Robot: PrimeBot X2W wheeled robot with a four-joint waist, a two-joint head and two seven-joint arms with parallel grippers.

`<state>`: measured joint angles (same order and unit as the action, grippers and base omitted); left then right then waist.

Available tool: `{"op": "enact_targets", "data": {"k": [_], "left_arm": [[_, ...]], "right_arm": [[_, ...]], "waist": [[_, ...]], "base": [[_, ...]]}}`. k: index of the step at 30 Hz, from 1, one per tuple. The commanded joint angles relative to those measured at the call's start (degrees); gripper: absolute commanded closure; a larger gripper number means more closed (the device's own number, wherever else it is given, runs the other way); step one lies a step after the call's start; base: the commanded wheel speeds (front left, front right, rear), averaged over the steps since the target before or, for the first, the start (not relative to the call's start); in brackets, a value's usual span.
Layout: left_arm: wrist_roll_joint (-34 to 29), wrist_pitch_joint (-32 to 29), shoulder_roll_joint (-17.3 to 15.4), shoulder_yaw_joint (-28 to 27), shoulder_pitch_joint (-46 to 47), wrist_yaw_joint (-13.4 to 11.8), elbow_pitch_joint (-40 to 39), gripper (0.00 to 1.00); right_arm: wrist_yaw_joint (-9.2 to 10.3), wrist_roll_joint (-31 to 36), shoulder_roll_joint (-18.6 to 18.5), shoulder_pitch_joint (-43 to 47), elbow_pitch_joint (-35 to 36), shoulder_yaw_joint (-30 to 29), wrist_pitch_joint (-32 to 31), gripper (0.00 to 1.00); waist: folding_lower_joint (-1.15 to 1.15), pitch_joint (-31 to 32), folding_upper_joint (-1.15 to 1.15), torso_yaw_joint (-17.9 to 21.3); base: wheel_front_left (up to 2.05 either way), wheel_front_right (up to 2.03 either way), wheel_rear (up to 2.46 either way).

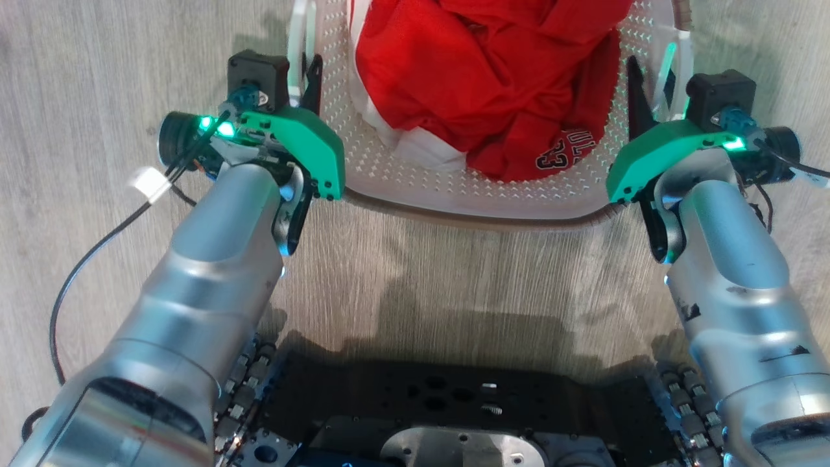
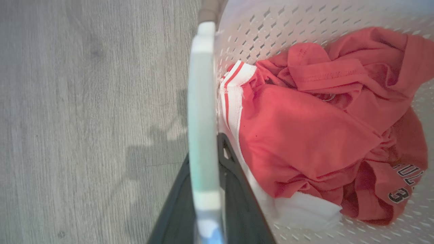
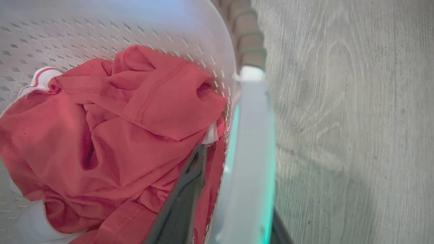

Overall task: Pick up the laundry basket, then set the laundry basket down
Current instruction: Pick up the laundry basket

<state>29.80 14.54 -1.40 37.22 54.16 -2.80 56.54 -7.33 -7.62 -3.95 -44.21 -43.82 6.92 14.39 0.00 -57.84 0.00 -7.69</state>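
Left gripper (image 1: pixel 305 74) is pinched on the laundry basket (image 1: pixel 415 188) by its left handle (image 2: pixel 201 101), one finger inside the basket and one outside. Right gripper (image 1: pixel 652 78) does the same on the right handle (image 3: pixel 252 152). Red clothes (image 1: pixel 480 78) fill the basket.

The wood floor (image 1: pixel 97 65) is under the basket and the robot base (image 1: pixel 454 402) is near its closest rim. The basket's mouth faces up and its long axis runs handle to handle, across the robot.

Likely step: grip made, lift in hand. I can't tell if it's off the floor. Next it needs both arms level so the basket stays flat.

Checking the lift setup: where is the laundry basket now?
Head view, top centre: the laundry basket lies between the left hand and right hand, each straddling a white side handle.
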Motion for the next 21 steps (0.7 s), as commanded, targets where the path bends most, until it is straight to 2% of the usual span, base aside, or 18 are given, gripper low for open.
{"op": "enact_targets", "data": {"k": [1, 2, 3, 21], "left_arm": [[0.58, 0.46, -1.48, -0.07, -1.52, 0.1, -0.28, 1.0], [0.97, 0.46, -1.48, 0.23, -1.67, 0.11, -0.28, 1.0], [1.4, 0.46, -1.48, 0.54, -1.85, 0.15, -0.27, 1.0], [8.68, 0.46, -1.48, 5.47, -6.33, -0.64, -0.53, 1.0]], "right_arm": [[-0.16, -0.35, 1.06, 2.84, 0.31, 1.21, 0.61, 0.78], [-0.16, -0.28, 1.06, 2.84, 0.07, 1.21, 0.61, 0.93], [-0.16, -0.2, 1.06, 2.82, -0.19, 1.19, 0.61, 1.0], [-0.16, -1.37, 1.07, 3.07, -6.42, 1.86, 0.61, 1.0]], "waist": [[0.0, 0.21, 0.0, -0.01], [0.0, 0.35, 0.0, -0.02], [0.0, 0.5, 0.0, -0.04], [0.0, 6.14, 0.0, 0.5]], "base": [[0.0, 0.0, 0.0], [0.0, 0.0, 0.0], [0.0, 0.0, 0.0], [0.0, 0.0, 0.0]]}}
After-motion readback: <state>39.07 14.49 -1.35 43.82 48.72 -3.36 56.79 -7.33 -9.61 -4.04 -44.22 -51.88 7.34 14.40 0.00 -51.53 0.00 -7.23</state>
